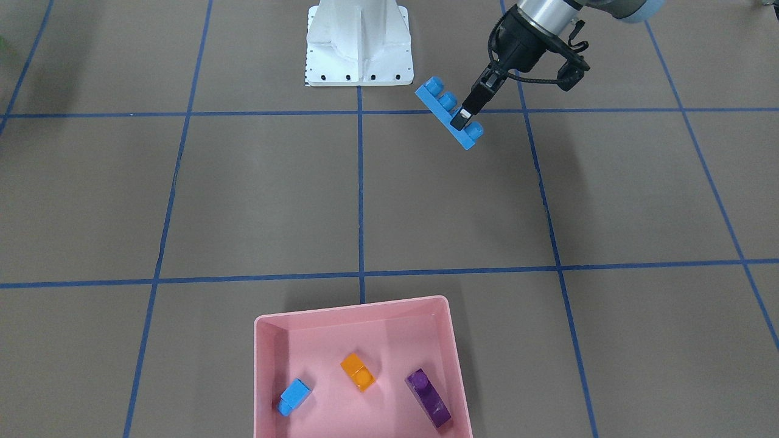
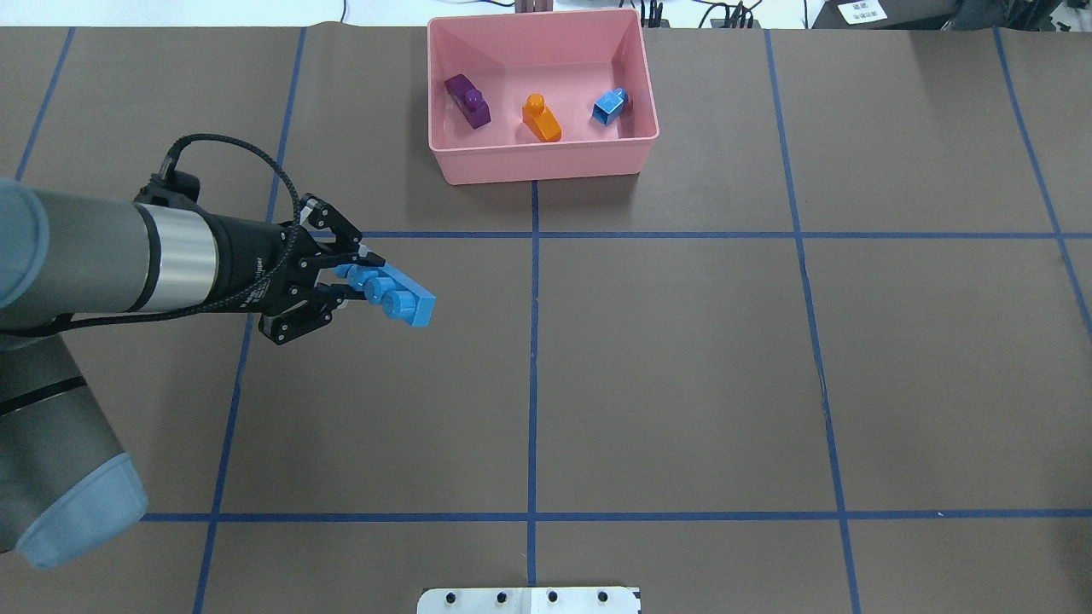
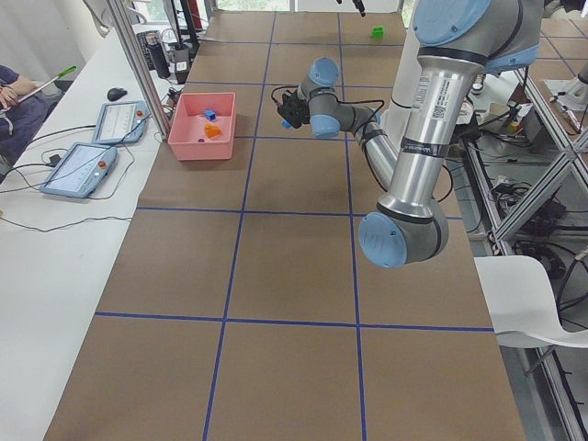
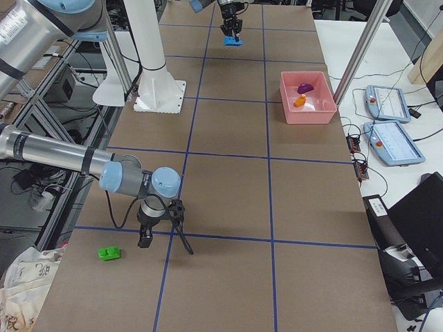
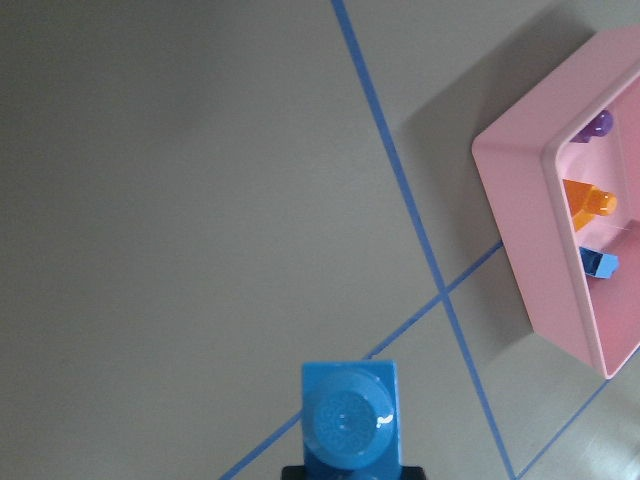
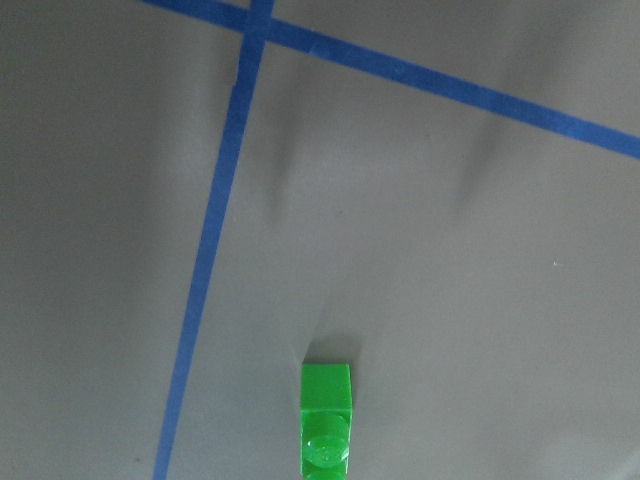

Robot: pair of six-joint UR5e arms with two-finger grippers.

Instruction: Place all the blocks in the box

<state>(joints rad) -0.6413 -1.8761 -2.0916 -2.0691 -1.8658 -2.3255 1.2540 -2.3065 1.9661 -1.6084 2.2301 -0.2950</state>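
My left gripper (image 1: 465,115) (image 2: 354,277) is shut on the long blue four-stud brick (image 1: 437,100) (image 2: 401,300) and holds it above the table, well short of the pink box (image 1: 350,307) (image 2: 546,162). The brick fills the bottom of the left wrist view (image 5: 350,420), with the box (image 5: 520,230) at the right. In the box lie the purple (image 2: 467,101), orange (image 2: 541,118) and small light-blue (image 2: 610,106) bricks. The green brick (image 4: 108,254) (image 6: 327,420) lies on the table beside my right gripper (image 4: 145,238). That gripper is open.
The white robot base (image 1: 359,48) (image 2: 529,601) stands at the table's near edge. Blue tape lines grid the brown table. Two tablets (image 4: 387,104) lie on a side bench beyond the box, and a person's arm (image 3: 14,92) shows there.
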